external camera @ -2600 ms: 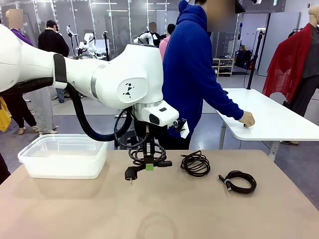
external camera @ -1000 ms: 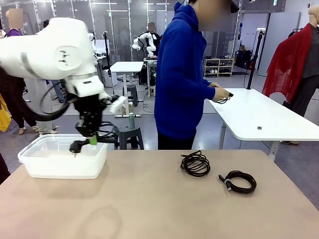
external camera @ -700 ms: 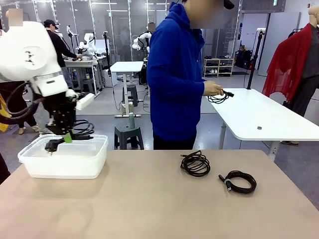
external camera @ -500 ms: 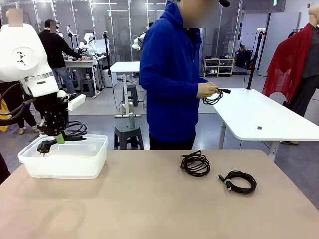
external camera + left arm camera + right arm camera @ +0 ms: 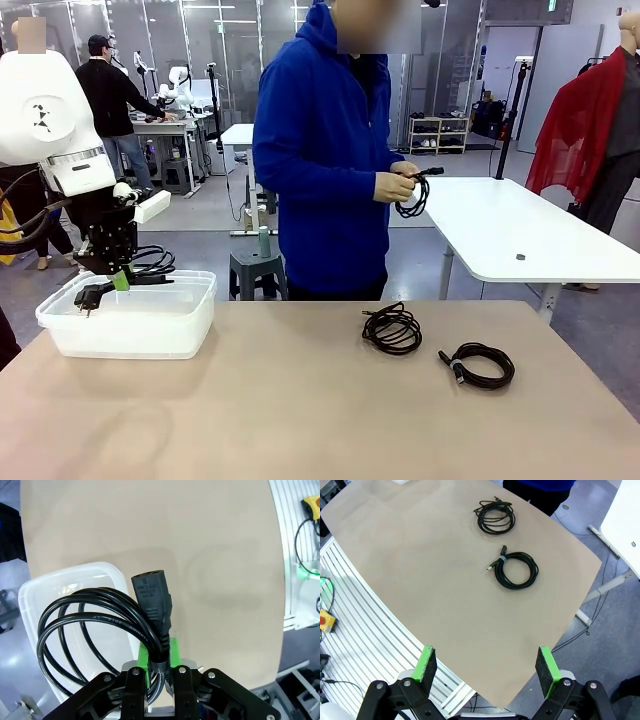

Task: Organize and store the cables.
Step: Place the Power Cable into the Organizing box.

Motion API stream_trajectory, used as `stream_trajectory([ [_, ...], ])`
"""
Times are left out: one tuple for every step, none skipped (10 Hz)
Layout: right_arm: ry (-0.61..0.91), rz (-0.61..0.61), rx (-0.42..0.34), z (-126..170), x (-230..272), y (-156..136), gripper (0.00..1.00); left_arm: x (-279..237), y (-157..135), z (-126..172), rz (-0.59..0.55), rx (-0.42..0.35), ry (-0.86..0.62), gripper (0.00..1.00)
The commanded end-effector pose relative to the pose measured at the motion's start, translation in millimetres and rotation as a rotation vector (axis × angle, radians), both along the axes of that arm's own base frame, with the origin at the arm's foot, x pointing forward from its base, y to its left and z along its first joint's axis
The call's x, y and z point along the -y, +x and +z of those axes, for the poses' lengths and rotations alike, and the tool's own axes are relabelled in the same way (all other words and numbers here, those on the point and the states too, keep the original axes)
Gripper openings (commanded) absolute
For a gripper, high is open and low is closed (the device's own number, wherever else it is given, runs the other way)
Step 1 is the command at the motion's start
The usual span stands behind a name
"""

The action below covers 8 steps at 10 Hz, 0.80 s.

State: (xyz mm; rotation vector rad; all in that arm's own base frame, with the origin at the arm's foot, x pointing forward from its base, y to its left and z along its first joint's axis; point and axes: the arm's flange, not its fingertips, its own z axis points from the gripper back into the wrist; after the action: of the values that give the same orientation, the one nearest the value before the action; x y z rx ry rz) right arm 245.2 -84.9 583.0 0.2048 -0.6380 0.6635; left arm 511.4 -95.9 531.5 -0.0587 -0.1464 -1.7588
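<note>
Left gripper (image 5: 119, 279) is clamped shut on a coiled power cord (image 5: 150, 262), pinching the bundle just below its chunky black connector (image 5: 150, 596). A green pad (image 5: 144, 655) shows on each side of the cord in the left wrist view. The coil hangs off to one side of the fingers and the round wall plug (image 5: 88, 296) dangles lowest, over the near-left part of the clear plastic bin (image 5: 135, 335). Can't tell from the front view whether the plug touches the bin floor. The bin sits at the table's (image 5: 300, 420) far left corner, with its rim below the gripper.

Right gripper (image 5: 486, 665) has its jaws spread wide with nothing between them. It hangs high above the table's edge, looking down on the other two cables.

Those two cables lie on the table's right half, apart from each other. One loose coil (image 5: 392, 328) is near the far edge, around mid-table. One tighter coil with a slim connector (image 5: 480, 364) is nearer the robot and further right. Both are well apart from the bin.

Person in a blue hoodie (image 5: 320, 150) stands at the far side, just behind the table's middle. Both hands (image 5: 396, 185) are at chest height holding another black cable (image 5: 412, 196), partly looped. A white table (image 5: 540, 235) stands behind to the right, and a grey stool (image 5: 258, 268) is on the floor behind the bin side.
</note>
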Motion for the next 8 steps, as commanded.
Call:
stream_trajectory([
  [0.002,-0.005,0.003,-0.7,0.9,-0.2,1.0,0.0,0.0,0.0,0.0,0.0,0.0,0.18],
  [0.002,-0.005,0.003,-0.7,0.9,-0.2,1.0,-2.5,11.3,3.4,0.021,0.062,0.036,0.18],
  [0.002,-0.005,0.003,-0.7,0.9,-0.2,1.0,-14.7,24.2,6.6,0.024,0.095,0.04,0.18],
  [0.002,-0.005,0.003,-0.7,0.9,-0.2,1.0,-31.5,39.0,6.7,-0.012,0.061,0.025,0.18],
  [0.002,-0.005,0.003,-0.7,0.9,-0.2,1.0,-47.9,48.2,3.8,-0.021,0.064,0.046,0.18],
  [0.002,-0.005,0.003,-0.7,0.9,-0.2,1.0,-61.8,55.1,0.8,-0.032,0.07,0.069,0.18],
  [0.002,-0.005,0.003,-0.7,0.9,-0.2,1.0,-73.5,63.0,-4.3,-0.06,0.073,0.081,0.18],
  [0.002,-0.005,0.003,-0.7,0.9,-0.2,1.0,-83.5,74.9,-15.2,-0.086,0.061,0.088,0.18],
])
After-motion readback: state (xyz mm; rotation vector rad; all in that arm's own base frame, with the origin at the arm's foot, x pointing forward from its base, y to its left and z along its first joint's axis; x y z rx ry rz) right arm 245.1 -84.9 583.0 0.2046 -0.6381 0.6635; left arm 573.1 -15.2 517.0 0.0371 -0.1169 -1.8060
